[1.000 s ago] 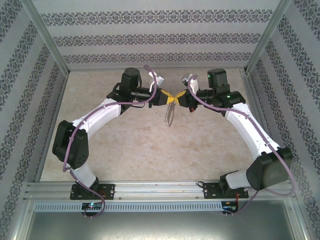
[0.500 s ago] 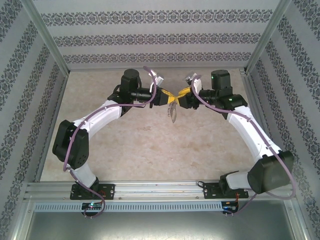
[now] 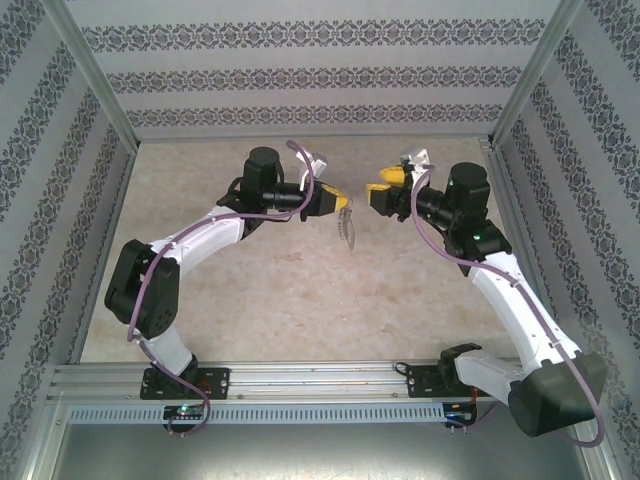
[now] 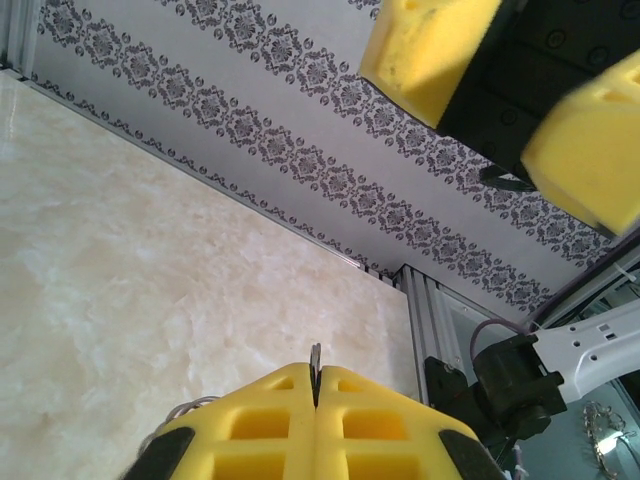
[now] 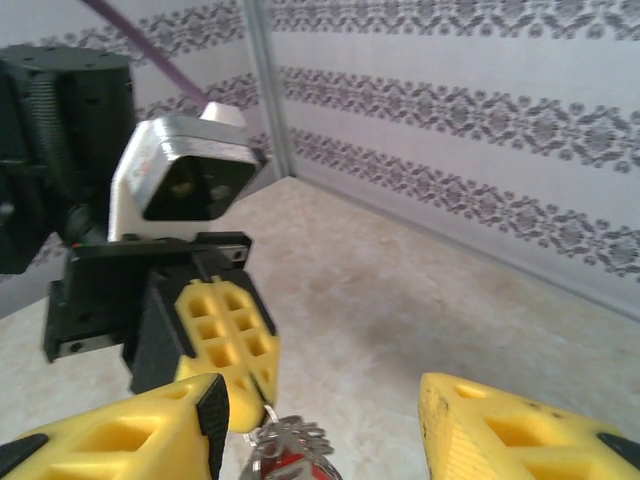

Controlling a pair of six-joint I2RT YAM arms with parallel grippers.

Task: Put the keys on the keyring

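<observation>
My left gripper (image 3: 341,205) is shut on the top edge of the keyring (image 3: 347,229), which hangs below it above the middle of the table. In the left wrist view a thin metal edge of the keyring (image 4: 315,358) pokes out between the closed yellow fingers of the left gripper (image 4: 315,378). In the right wrist view the keyring (image 5: 292,440) dangles under the left gripper's yellow fingers (image 5: 228,340), with the red head of the key (image 5: 292,466) among its clips. My right gripper (image 3: 374,195) stands open a short way to the right, nothing between its fingers (image 5: 322,405).
The beige marble-pattern tabletop (image 3: 300,290) lies below both grippers. Patterned walls and aluminium posts (image 3: 520,85) enclose the back and sides. The right gripper's yellow pads (image 4: 430,50) hover close in front of the left wrist camera.
My right gripper has opened and drawn back to the right, away from the left gripper. The keyring has stayed hanging from the left gripper, which barely moved.
</observation>
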